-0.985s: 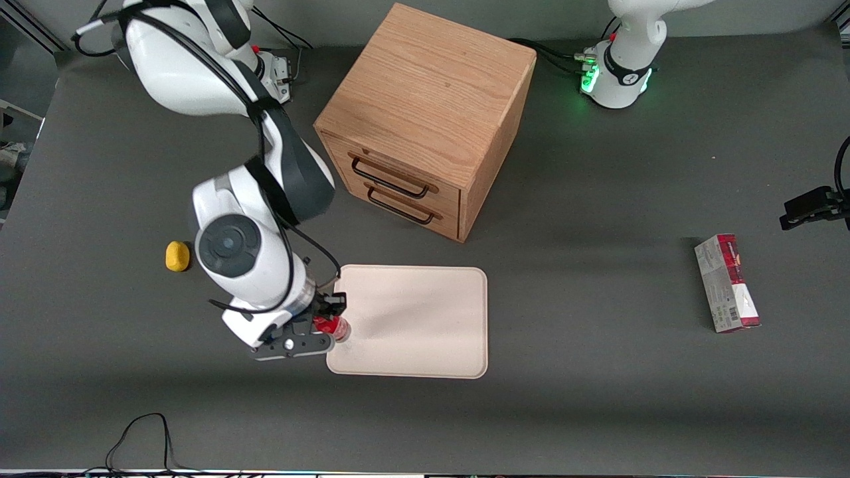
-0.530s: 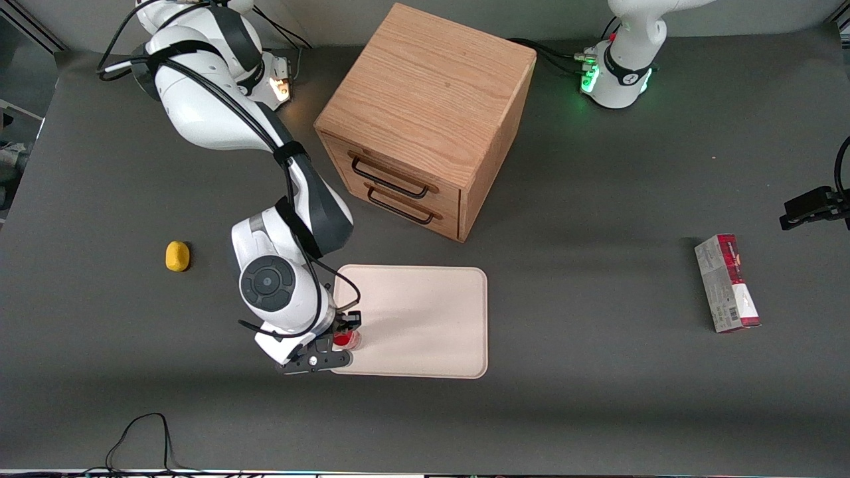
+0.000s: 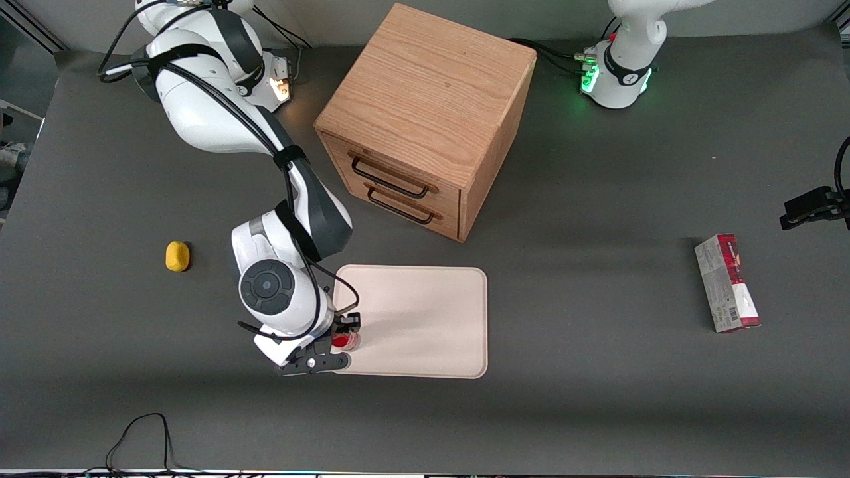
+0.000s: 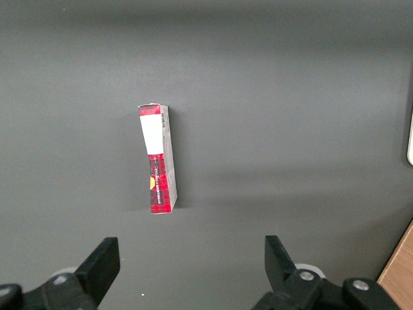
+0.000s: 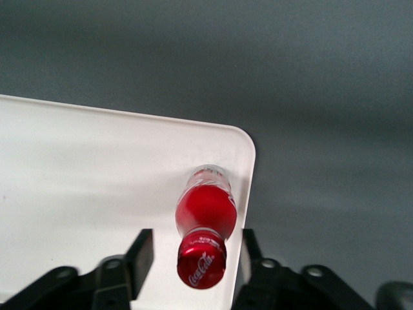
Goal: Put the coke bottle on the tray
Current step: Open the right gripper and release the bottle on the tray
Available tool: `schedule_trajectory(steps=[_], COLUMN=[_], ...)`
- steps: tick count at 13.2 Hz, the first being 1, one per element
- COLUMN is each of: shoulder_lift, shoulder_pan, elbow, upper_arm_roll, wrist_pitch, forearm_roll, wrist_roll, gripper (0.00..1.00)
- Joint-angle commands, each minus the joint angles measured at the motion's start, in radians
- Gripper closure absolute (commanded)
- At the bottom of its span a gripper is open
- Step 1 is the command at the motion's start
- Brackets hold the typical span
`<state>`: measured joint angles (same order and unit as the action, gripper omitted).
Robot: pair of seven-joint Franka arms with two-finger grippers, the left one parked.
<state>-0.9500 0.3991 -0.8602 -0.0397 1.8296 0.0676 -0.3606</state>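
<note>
The coke bottle [image 3: 346,341] [image 5: 205,213], with its red cap and red label, stands upright on the cream-white tray [image 3: 425,318] [image 5: 97,168]. It is close to the tray's corner nearest the front camera, at the working arm's end. My gripper [image 3: 342,342] [image 5: 195,255] is directly above it and open. One finger stands on each side of the cap, with a gap showing between each finger and the bottle. The clear base rests on the tray surface just inside the rim.
A wooden drawer cabinet [image 3: 425,119] stands farther from the front camera than the tray. A small yellow object [image 3: 177,256] lies beside the working arm. A red-and-grey carton [image 3: 727,283] [image 4: 159,158] lies toward the parked arm's end. A black cable [image 3: 143,438] loops near the table's front edge.
A second ago the bottle was at the tray's edge in my gripper. It has since been carried onto the tray. Over the last half second the arm barely moved.
</note>
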Motion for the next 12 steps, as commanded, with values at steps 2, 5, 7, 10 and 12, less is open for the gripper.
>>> schedule_trajectory(steps=[2, 5, 7, 10, 12], shoulder_lift=[0.042, 0.155, 0.23, 0.344, 0.422], shoulder_pan=[0.001, 0.0, -0.02, -0.084, -0.14], elbow=[0.012, 0.012, 0.01, -0.003, -0.058], upper_arm_roll=[0.004, 0.009, 0.009, 0.006, 0.006], wrist_pitch=[-0.07, -0.226, -0.326, -0.485, -0.533], forearm_roll=[0.008, 0.008, 0.011, 0.0, -0.012], wrist_roll=[-0.031, -0.029, -0.014, 0.089, 0.135], gripper=[0.0, 0.0, 0.0, 0.0, 0.0])
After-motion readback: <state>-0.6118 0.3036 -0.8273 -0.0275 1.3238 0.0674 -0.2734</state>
